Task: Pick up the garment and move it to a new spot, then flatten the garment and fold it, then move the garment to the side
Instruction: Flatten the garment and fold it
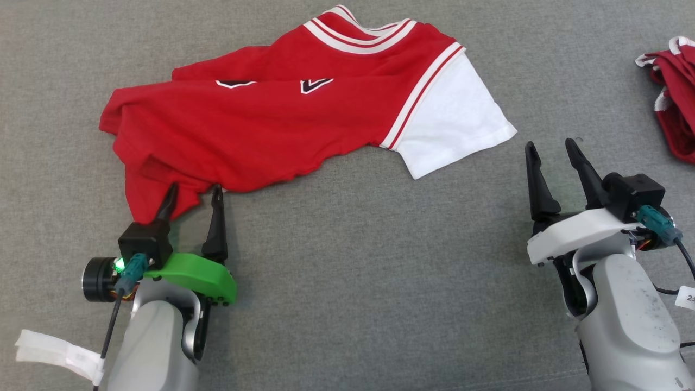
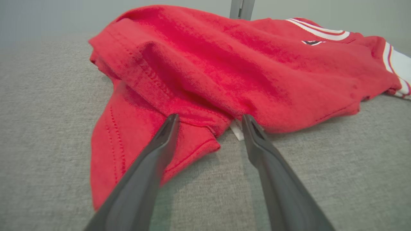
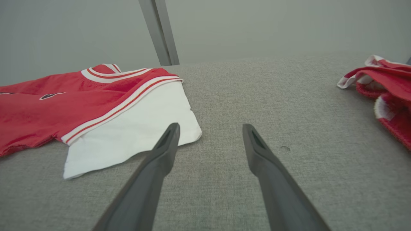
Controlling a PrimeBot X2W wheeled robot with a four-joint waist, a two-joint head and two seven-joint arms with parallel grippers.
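You are barely starting: the rumpled red-and-white cotton jersey (image 1: 271,125) is lying unfolded, left gripper (image 1: 195,187) and right gripper (image 1: 549,142) gaping wide, holding nothing.

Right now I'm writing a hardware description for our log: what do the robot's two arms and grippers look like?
The left gripper has two long, tapering black fingers on a green mount, with a teal plug and a green light beside it. The right gripper has matching fingers on a white mount, with a teal plug and black cable. Both forearms are pale grey.
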